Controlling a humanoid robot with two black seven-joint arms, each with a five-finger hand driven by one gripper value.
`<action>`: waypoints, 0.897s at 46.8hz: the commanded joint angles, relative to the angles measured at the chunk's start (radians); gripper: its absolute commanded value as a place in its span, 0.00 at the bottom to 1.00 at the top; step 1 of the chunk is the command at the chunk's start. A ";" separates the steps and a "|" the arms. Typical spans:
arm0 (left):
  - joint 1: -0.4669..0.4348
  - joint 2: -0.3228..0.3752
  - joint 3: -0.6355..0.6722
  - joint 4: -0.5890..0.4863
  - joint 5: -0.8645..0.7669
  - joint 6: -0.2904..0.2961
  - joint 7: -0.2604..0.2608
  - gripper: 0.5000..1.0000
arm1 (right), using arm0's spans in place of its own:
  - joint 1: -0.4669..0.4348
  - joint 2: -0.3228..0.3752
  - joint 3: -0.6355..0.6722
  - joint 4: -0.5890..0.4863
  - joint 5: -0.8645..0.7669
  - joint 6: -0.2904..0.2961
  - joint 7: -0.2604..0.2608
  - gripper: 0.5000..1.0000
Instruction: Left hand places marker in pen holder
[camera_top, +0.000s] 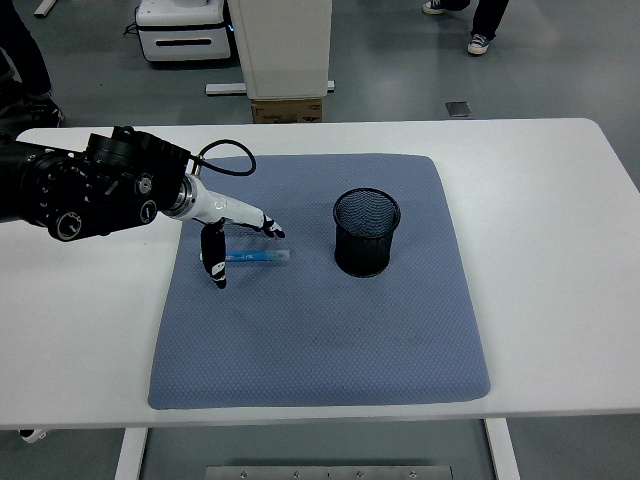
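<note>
So the left hand is spread open over the blue mat, fingers fanned out and gripping nothing; the thumb hangs down with its tip right at the near end of the marker, while the other fingertips sit just past the marker's far side, close to it; can't really tell if any of them actually touch it. The marker is lying flat on the mat, basically right under the hand; the black mesh pen holder stands upright on the mat off to the hand's right, well apart from the fingers, all on the white table.
</note>
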 joint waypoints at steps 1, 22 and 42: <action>-0.005 -0.002 0.000 0.000 0.003 -0.001 0.000 1.00 | 0.000 0.000 0.000 0.000 0.000 0.000 0.000 1.00; -0.013 -0.023 0.020 0.001 0.057 -0.001 0.000 1.00 | 0.000 0.000 0.000 0.000 -0.001 0.000 0.000 1.00; -0.006 -0.039 0.037 0.001 0.059 -0.001 0.017 1.00 | 0.000 0.000 0.000 0.000 0.000 0.000 0.000 1.00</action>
